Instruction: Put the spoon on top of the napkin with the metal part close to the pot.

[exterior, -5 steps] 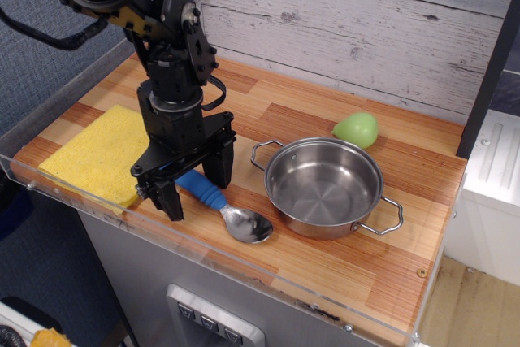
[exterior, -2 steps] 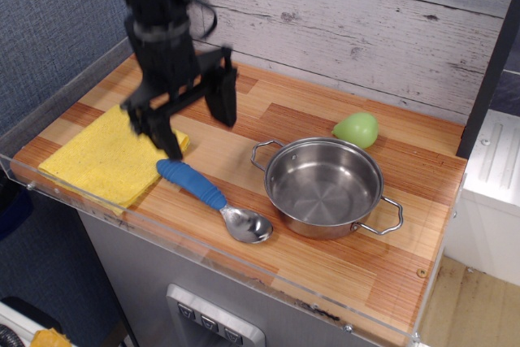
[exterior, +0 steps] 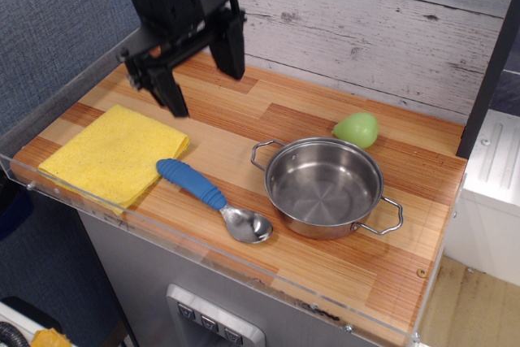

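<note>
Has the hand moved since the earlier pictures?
Yes. The hand, open and empty, rose from the spoon toward the plank wall.

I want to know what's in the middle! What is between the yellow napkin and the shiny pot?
The spoon lies between the napkin and the pot, on the wooden table. Its blue handle points toward the napkin; its metal end is nearer the pot.

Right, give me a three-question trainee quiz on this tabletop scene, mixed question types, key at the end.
1. True or false: the spoon lies on the napkin.
2. Which end of the spoon points toward the pot: A) blue handle, B) metal bowl?
3. Fill in: the gripper is ____ and holds nothing.

Key: 1 false, it lies on the wooden table beside the napkin; 2 B; 3 open.
</note>
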